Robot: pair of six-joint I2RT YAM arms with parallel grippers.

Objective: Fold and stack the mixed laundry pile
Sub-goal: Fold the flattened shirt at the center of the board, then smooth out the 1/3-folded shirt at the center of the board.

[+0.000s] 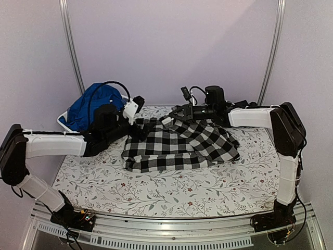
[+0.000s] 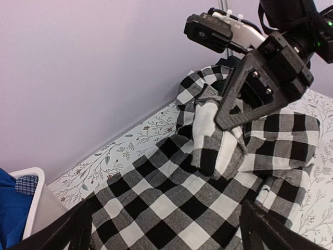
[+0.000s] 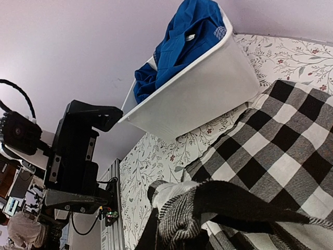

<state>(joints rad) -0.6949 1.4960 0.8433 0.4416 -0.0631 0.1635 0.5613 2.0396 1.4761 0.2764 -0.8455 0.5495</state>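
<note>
The black-and-white checked shirt (image 1: 179, 147) lies spread in the middle of the table. My left gripper (image 1: 138, 128) hovers open over its left part. Both fingers (image 2: 70, 229) straddle flat cloth (image 2: 171, 203) in the left wrist view, with nothing between them. At the shirt's far edge my right gripper (image 1: 174, 113) is shut on a bunched fold (image 3: 195, 219). That lifted fold (image 2: 210, 130) hangs from the jaws in the left wrist view. A bright blue garment (image 1: 92, 105) fills the white tub (image 3: 208, 88).
The tub (image 1: 65, 121) stands at the back left corner, just behind my left arm. The flowered tablecloth (image 1: 171, 190) shows bare in front of the shirt. A wall runs close behind the table, and a small blue-checked cloth (image 2: 26, 185) peeks from the tub.
</note>
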